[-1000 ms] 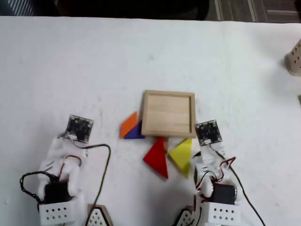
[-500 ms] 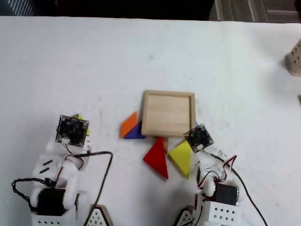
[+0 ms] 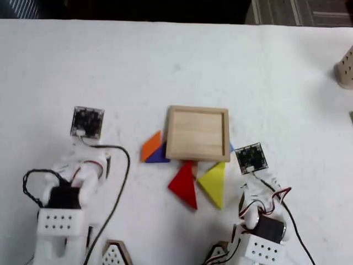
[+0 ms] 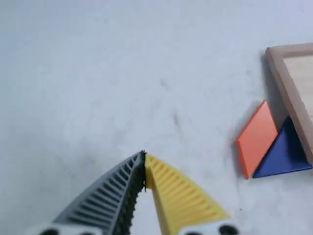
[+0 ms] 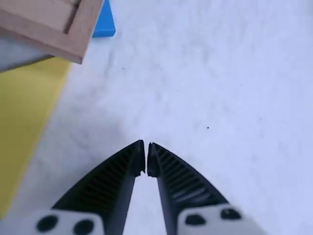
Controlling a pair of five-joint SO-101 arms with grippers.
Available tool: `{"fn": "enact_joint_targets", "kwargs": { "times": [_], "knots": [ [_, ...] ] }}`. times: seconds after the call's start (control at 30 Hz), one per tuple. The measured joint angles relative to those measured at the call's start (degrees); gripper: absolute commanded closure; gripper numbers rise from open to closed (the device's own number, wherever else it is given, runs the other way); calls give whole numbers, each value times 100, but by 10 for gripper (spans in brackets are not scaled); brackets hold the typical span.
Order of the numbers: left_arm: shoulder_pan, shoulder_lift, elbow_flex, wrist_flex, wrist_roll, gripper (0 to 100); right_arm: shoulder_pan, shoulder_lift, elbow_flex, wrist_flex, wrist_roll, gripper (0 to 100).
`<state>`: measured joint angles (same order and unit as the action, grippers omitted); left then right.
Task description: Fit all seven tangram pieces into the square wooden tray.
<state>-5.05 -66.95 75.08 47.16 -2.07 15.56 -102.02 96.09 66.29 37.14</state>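
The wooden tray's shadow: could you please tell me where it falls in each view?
Right wrist view: a grey shadow borders the wooden tray, next to the yellow piece. Left wrist view: a dim strip darkens the table beside the tray, by the orange piece. High view: no clear tray shadow; light looks even.

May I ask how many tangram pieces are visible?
6: orange piece and dark blue triangle left of the tray; red triangle and yellow triangle at its near side, small brown piece between them; light blue piece by its corner. Others may be hidden.
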Motion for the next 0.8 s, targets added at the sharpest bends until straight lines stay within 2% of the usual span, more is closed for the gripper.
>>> {"fn": "enact_joint_targets", "kwargs": {
  "times": [0.2, 0.37, 0.47, 0.6, 0.7, 0.8],
  "knots": [
    [-527, 686, 167, -1125, 18, 976, -97, 0, -510, -149, -35, 981],
    [-738, 844, 53, -1011, 35, 874, -466, 677, -1670, -141, -290, 981],
    [-782, 958, -88, -721, 35, 840, -782, 1785, -2593, 35, -413, 978],
    [-782, 1055, -97, -677, 35, 842, -1582, 3710, -3789, 255, -519, 973],
    [-782, 1125, -97, -677, 35, 842, -1996, 5152, -4527, 105, -1064, 902],
    [-782, 1204, -97, -677, 44, 841, -2119, 6541, -5125, -255, -1538, 828]
  ]
}}
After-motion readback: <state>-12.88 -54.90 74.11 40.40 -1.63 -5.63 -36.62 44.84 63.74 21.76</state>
